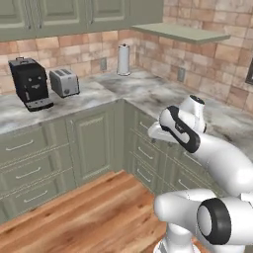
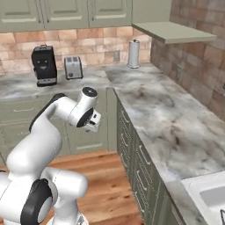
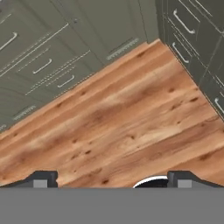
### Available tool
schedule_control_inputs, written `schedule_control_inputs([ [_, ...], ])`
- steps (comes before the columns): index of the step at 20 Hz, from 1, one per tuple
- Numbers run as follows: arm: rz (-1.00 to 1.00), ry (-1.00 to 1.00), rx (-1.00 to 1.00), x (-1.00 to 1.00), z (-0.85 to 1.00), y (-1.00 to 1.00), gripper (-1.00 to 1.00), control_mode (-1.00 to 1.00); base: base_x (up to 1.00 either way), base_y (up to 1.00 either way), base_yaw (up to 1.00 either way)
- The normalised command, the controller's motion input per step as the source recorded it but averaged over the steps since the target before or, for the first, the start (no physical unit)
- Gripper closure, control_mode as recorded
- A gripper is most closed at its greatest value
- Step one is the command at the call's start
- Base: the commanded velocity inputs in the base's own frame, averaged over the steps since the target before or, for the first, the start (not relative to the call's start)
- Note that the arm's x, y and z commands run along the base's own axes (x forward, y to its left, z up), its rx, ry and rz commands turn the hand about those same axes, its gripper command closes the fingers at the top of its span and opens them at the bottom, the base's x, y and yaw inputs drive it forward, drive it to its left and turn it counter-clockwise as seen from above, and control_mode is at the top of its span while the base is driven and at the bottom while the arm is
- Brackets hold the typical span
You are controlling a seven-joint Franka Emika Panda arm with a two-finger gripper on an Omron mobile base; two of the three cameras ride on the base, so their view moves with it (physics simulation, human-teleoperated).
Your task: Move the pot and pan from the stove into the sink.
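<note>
My gripper (image 3: 112,179) hangs over the wooden floor (image 3: 118,118) in front of the corner cabinets, pointing down. It is open, its two dark fingertips (image 3: 41,178) stand far apart and nothing lies between them. In the right base view the folded arm carries the hand (image 2: 91,119) just left of the counter's corner. A corner of the sink (image 2: 198,185), white-rimmed with a grey inside, shows at the lower right on the marble counter. The pot, the pan and the stove are out of view.
An L-shaped marble counter (image 2: 154,110) runs over green drawers (image 1: 29,173). A black coffee machine (image 1: 29,81), a toaster (image 1: 64,82) and a paper towel roll (image 1: 123,59) stand along the back wall. A shelf (image 2: 176,30) juts from the brick wall.
</note>
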Motion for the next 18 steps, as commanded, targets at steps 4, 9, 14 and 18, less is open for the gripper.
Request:
schedule_control_inputs([
  [4, 0.00, 0.00, 0.00, 0.00, 0.00, 0.00, -1.00, 1.00, -0.02, 0.00, 0.50],
  [9, 0.00, 0.00, 0.00, 0.00, 0.00, 0.00, -1.00, 1.00, -0.02, 0.00, 0.50],
  [14, 0.00, 0.00, 0.00, 0.00, 0.00, 0.00, -1.00, 1.00, -0.13, 0.02, 0.42],
  [18, 0.00, 0.00, 0.00, 0.00, 0.00, 0.00, -1.00, 1.00, 0.15, 0.01, 0.01],
])
